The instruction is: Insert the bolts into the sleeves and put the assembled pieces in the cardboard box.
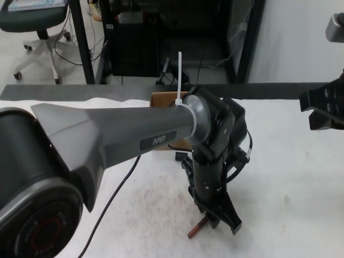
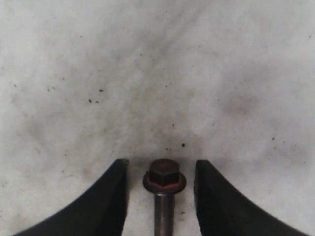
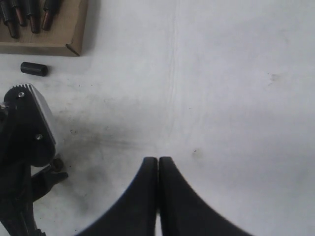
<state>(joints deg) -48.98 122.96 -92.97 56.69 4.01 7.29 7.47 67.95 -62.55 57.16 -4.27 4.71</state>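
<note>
Left end effector (image 2: 161, 164): released, straddling bolt (image 2: 164, 178) on table (image 2: 157, 73). Right end effector (image 3: 158, 164): clenched, empty. Risk: bolt rolling or tilting on closing.

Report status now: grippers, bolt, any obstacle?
Left gripper open, fingers either side of bolt on bench. Right gripper shut, empty. One sleeve beside cardboard box. No obstacle seen near bolt.

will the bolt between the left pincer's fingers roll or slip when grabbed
The bolt looks like solid metal, so it is probably stiff and heavy for its size. Its round shank might roll, though the wider flanged head should curb that. Its rusty-looking surface probably grips well.
</note>
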